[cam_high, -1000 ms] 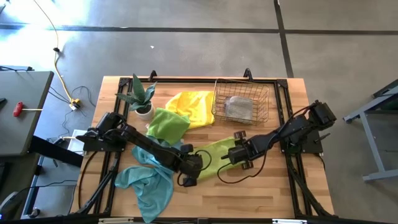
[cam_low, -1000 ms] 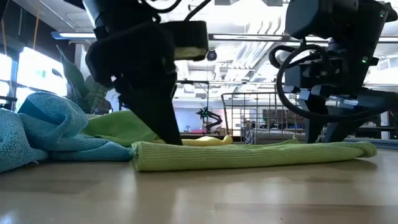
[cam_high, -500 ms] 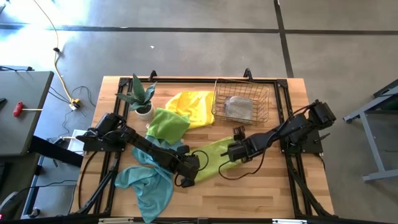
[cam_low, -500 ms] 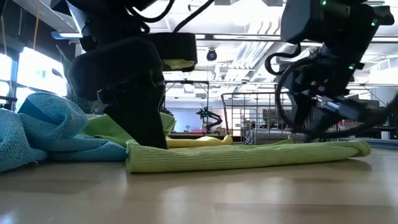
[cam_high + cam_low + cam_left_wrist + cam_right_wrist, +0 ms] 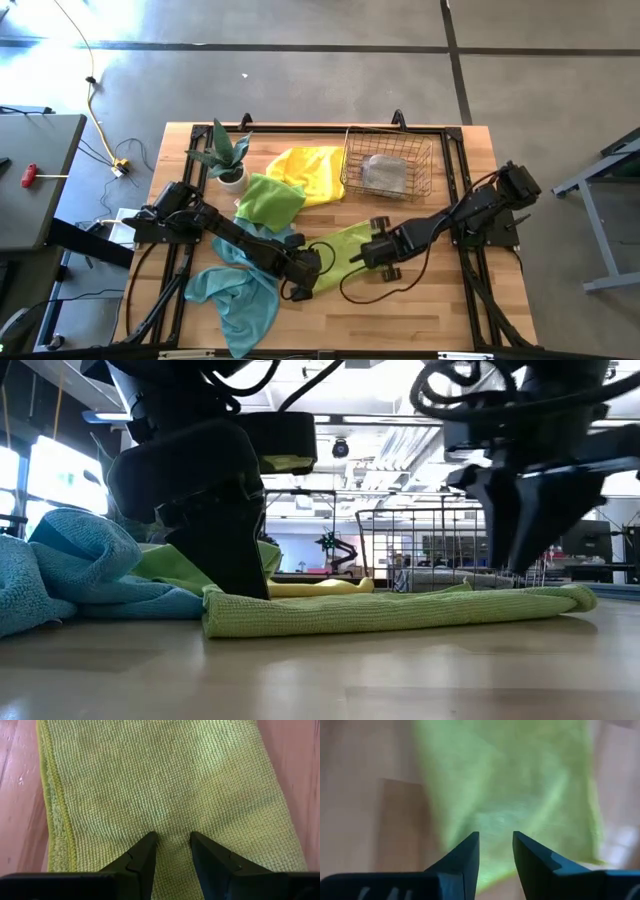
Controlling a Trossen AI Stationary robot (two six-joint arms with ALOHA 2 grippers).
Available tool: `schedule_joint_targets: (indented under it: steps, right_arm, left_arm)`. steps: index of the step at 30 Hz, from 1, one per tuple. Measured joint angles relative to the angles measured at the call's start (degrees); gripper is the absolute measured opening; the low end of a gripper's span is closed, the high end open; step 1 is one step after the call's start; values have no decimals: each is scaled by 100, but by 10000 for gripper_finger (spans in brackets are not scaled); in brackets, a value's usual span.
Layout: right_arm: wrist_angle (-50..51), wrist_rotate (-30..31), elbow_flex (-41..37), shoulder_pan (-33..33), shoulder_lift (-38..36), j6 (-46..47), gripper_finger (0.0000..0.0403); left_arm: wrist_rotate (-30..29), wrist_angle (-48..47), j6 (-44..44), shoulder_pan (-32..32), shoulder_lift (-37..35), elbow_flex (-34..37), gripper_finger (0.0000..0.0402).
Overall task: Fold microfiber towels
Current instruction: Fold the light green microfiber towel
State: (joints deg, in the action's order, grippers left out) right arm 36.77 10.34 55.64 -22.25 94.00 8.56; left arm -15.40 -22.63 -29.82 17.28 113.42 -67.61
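Two grippers work on one lime green towel [image 5: 335, 252] in the middle of the table [image 5: 440, 310].
Left gripper [image 5: 172, 845] pins one end flat, fingers a little apart. Right gripper [image 5: 372, 252] hovers just above the other end, holding nothing, fingers narrow. Only the low view shows that gap. Other towels [image 5: 290, 180] wait toward the upper left.

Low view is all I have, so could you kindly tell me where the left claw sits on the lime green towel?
Observer: The left claw rests on one end of the lime green towel, with its fingertips slightly apart on the flat cloth.
Operator: And the right claw, please?
Observer: The right claw is above the towel's opposite end, jaws apart.
Operator: What is in the basket?
Observer: One grey towel lies in the wire basket.
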Motion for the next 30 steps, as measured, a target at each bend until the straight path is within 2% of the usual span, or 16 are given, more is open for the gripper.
schedule_joint_targets:
  steps: [5,13,17,19,25,30]
  right_arm:
    - [-80,-59,-234,-99,0,2,108]
    - [116,1084,-409,125,0,-576,108]
    - [249,1211,-237,255,0,-608,108]
    - [157,994,-47,246,0,-535,108]
    - [-1027,-470,1,110,0,-313,108]
    - [-864,-345,-115,42,0,-342,108]
  left_arm:
    - [1,0,2,3,2,2,115]
    - [102,-7,3,4,5,2,115]
    - [101,-9,2,4,5,2,115]
    - [101,-9,2,4,7,4,115]
    - [107,-11,2,4,9,4,115]
    - [115,-15,4,4,9,7,115]
